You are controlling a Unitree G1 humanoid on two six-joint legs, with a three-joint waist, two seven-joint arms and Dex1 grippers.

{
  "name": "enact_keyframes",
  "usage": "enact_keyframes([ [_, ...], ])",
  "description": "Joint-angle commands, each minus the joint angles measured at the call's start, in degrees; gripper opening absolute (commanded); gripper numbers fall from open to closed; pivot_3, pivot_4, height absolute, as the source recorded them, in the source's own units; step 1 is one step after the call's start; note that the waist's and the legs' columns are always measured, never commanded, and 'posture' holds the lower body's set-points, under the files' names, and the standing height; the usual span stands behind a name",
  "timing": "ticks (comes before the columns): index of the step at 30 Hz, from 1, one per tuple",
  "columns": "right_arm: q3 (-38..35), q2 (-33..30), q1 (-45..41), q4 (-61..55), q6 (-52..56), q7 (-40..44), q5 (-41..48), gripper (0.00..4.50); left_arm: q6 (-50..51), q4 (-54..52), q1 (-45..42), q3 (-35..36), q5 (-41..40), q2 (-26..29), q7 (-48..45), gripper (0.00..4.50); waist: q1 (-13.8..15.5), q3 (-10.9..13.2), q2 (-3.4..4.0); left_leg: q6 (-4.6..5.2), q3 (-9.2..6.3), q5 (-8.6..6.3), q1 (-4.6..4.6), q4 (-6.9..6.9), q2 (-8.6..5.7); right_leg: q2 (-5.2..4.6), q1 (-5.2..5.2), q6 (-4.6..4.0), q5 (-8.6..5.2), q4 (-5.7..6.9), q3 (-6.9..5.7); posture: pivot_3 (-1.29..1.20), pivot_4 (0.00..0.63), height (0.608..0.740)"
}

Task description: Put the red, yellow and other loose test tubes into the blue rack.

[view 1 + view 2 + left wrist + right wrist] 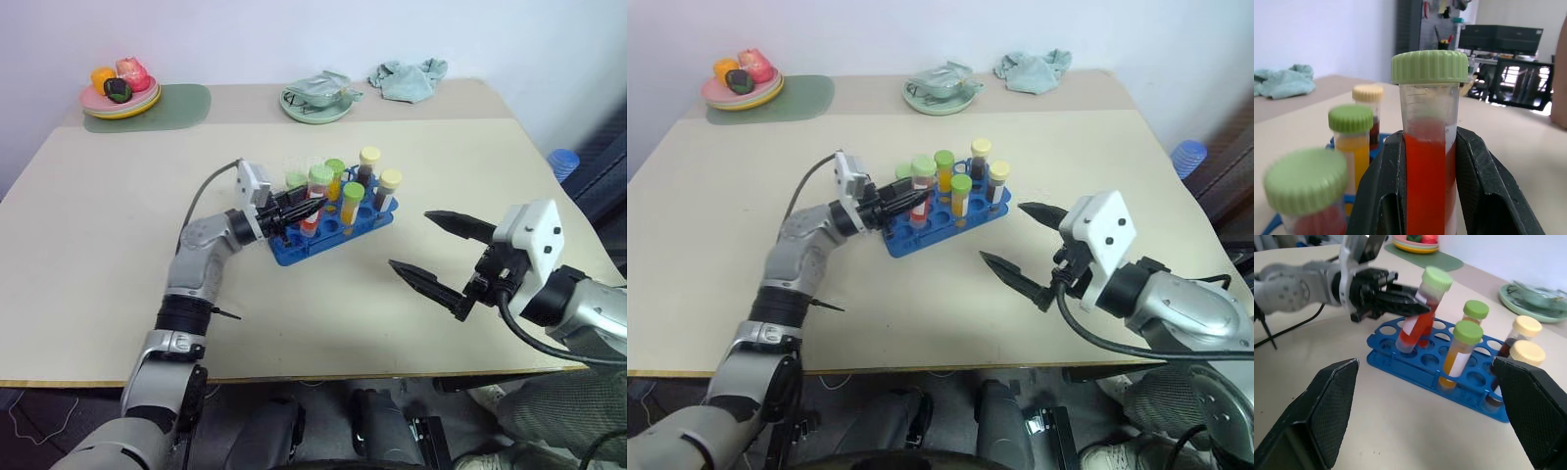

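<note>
Leaning at a tilt, a clear plastic test tube of red liquid with a ribbed green screw cap (1422, 308) has its lower end above the holes near the front left corner of the blue plastic rack (328, 235), which stands around the middle of the beige table (118, 255). The left gripper (1413, 303) is closed on this tube, its two black fingers (1386, 196) pressing the body from either side just below the cap; the left arm reaches forward and across to the right, the gripper pointing roughly level towards the rack. A white label patch shows on the tube's side, but no writing on it can be read.

Standing upright in the rack are a green-capped tube of yellow liquid (1462, 350), another green-capped tube (1475, 312) behind it, and two cream-capped tubes of dark liquid (1515, 340) at the right end.

The right gripper (431, 250) hovers above the table to the right of the rack, well apart from it, its black fingers spread wide and holding nothing, pointing left.
</note>
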Motion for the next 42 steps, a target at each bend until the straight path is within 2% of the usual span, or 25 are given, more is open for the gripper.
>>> enact_keyframes([
  [1,-2.57,-0.09,1.94,-2.58,-0.63,-1.72,1.52,4.50,-4.04,2.49,-1.88,0.25,0.82,-0.60,-0.08,0.75,0.05,0.00,0.00,0.00,-0.01,0.00,0.00,0.00,0.00,0.00,0.01,0.01,0.00,-0.01,0.00,0.00,0.150,0.740],
  [8,-5.55,0.39,8.98,-3.98,-2.58,-2.07,2.13,4.50,-10.29,8.28,-2.24,-0.21,2.76,-1.48,-0.05,0.75,-0.03,-0.03,0.00,0.02,-0.01,0.00,0.05,0.00,0.00,0.01,0.08,0.05,0.03,-0.06,0.00,0.00,0.150,0.740],
  [14,-11.05,1.17,17.33,-4.49,-4.87,0.22,1.77,4.50,-9.69,6.68,-0.51,-0.88,1.69,-2.23,-1.81,0.75,-0.04,-0.06,0.02,0.08,-0.02,-0.04,0.10,0.01,0.00,0.03,0.20,0.10,0.05,-0.15,-0.01,0.00,0.150,0.740],
  [18,-11.27,0.79,17.86,-4.29,-5.89,0.29,1.95,4.50,-9.49,6.05,-0.28,-1.00,1.62,-2.32,-2.49,0.75,-0.02,-0.08,0.06,0.11,-0.01,-0.05,0.29,0.01,0.01,0.06,0.45,0.20,0.11,-0.34,0.01,0.00,0.150,0.740],
  [42,-13.42,1.32,22.46,-3.45,-8.18,1.37,2.30,4.50,-10.74,6.36,0.45,-0.90,2.57,-0.93,-2.13,0.75,0.01,-0.09,0.06,0.17,-0.01,-0.09,0.29,0.00,0.02,0.06,0.47,0.21,0.11,-0.43,0.01,0.00,0.150,0.740],
])
